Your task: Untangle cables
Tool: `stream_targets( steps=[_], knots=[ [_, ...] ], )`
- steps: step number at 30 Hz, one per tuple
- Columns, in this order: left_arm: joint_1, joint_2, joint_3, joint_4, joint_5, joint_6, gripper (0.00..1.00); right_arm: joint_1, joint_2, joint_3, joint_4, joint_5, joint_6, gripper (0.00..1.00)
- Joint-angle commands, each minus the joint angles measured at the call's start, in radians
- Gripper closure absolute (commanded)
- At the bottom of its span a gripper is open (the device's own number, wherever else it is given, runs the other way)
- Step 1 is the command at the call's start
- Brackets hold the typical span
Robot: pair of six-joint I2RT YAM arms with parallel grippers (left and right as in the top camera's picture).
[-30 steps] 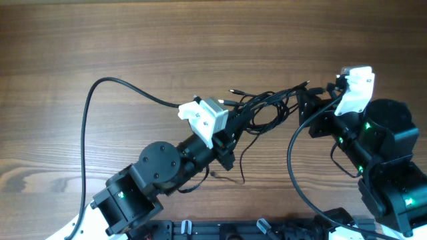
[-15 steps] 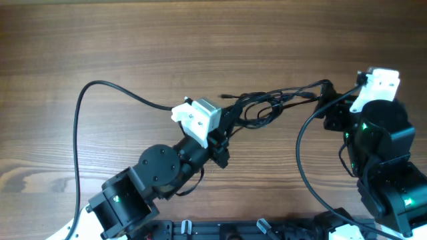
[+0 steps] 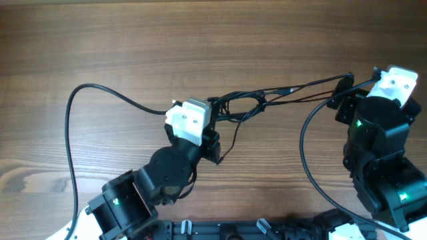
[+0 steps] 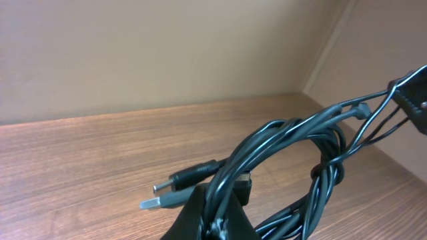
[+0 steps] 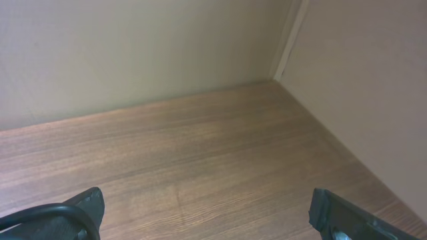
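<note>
The cables (image 3: 243,105) are a knot of thin black wires at the table's middle, with strands (image 3: 303,87) stretched taut to the right. My left gripper (image 3: 215,112) is shut on the bundle. In the left wrist view its fingers (image 4: 217,220) pinch the coiled cables (image 4: 287,143), with a barrel plug (image 4: 190,180) and a flat USB plug (image 4: 163,199) sticking out left. My right gripper (image 3: 343,97) has its jaws wide apart. The taut strands end at its left finger (image 3: 348,81), apparently hooked on it. The right wrist view shows both fingertips (image 5: 90,203) far apart, with bare table between.
A thick black arm cable (image 3: 70,133) loops across the left of the wooden table (image 3: 200,40). Another arm cable (image 3: 303,143) curves down by the right arm. One thin strand (image 3: 231,141) hangs loose below the bundle. Walls close the far side (image 5: 133,53).
My right gripper has moved right, drawing strands out taut from the knot. My left gripper has shifted left with the bundle, which has pulled tighter.
</note>
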Motion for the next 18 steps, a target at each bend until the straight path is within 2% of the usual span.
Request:
stream_targets(
  steps=[1, 4, 6, 7, 9, 11, 12, 18],
  knots=[
    [0.040, -0.056, 0.013, -0.032, -0.275, 0.019, 0.96, -0.057, -0.010, 0.013, 0.002, 0.242, 0.027, 0.00],
    [0.040, -0.056, 0.013, -0.024, -0.195, 0.012, 0.96, -0.057, -0.010, 0.013, 0.003, -0.017, -0.047, 0.00],
    [0.040, -0.056, 0.013, 0.006, -0.075, 0.012, 0.96, -0.057, -0.010, 0.013, 0.002, -0.333, -0.180, 0.00],
    [0.040, -0.055, 0.013, 0.023, -0.016, 0.012, 0.96, -0.057, -0.010, 0.013, 0.002, -0.571, -0.288, 0.00],
    [0.040, -0.055, 0.013, 0.045, 0.046, 0.012, 0.96, -0.057, -0.010, 0.013, 0.002, -0.909, -0.438, 0.00],
    [0.040, -0.055, 0.013, 0.051, 0.054, 0.012, 0.96, -0.057, -0.010, 0.013, -0.001, -1.131, -0.524, 0.00],
    [0.040, -0.055, 0.013, 0.051, 0.054, 0.012, 0.96, -0.057, -0.010, 0.013, -0.001, -1.204, -0.546, 0.00],
    [0.040, -0.055, 0.013, 0.059, 0.037, 0.012, 0.96, -0.057, -0.010, 0.013, -0.003, -1.218, -0.532, 0.00]
  ],
)
